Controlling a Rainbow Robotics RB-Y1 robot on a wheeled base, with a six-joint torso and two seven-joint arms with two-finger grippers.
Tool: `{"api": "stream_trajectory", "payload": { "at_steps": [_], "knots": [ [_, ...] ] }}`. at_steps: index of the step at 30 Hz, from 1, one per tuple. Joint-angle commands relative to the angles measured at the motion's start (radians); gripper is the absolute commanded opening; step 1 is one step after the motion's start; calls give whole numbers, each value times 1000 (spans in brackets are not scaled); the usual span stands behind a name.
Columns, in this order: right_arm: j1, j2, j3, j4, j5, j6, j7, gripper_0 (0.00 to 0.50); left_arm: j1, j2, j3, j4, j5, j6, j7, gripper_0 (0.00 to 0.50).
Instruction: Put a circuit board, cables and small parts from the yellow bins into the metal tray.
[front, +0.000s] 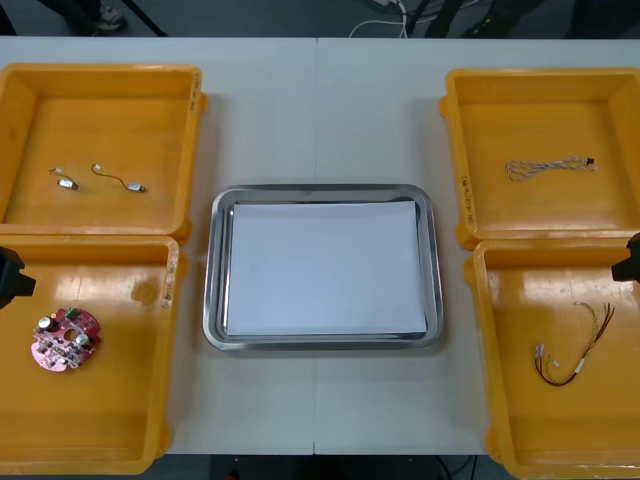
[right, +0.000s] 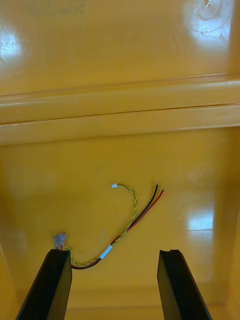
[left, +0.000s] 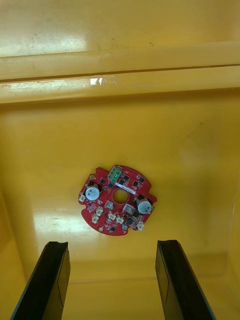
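While both arms waited at the sides of the light table (front: 320, 110), the left gripper (left: 111, 245) hung over the near left bin (front: 100, 440), its two black fingers standing well apart and holding nothing. Just past the fingertips lay the round red circuit board (front: 66, 338), flat on the yellow floor of that bin and touching neither finger. It was component side up, with a hole at its middle and a small silver can on either side of the hole. From above, the gripper showed as a dark shape at the bin's outer edge.

Across the table the right gripper (right: 113, 252) hovered the same way over the near right bin (front: 540, 430), its fingers spread and empty. The red and yellow cable (front: 578, 345) lay loose on the bin floor ahead of them, curving in an open bend. One end, with its small connector, sat just beside the tip of one finger, though I could not tell whether it touched.

The far left bin (front: 100, 110) held a few small metal parts (front: 68, 183), lying near one another on thin leads. The far right bin (front: 520, 110) held the twisted blue and white cable (front: 548, 166), stretched out on its own. Between the two pairs of bins sat the metal tray (front: 214, 300), shiny at the rim and white inside.
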Motion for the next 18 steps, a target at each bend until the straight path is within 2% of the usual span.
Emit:
{"api": "stream_trajectory", "payload": {
  "at_steps": [1, 18],
  "knots": [
    [8, -18, -11, -25, -8, 5, 38, 500, -4, 39, 36, -19, 5, -12, 28, 500],
    [8, -18, -11, -25, -8, 5, 38, 500, -4, 39, 36, -19, 5, -12, 28, 500]
  ]
}}
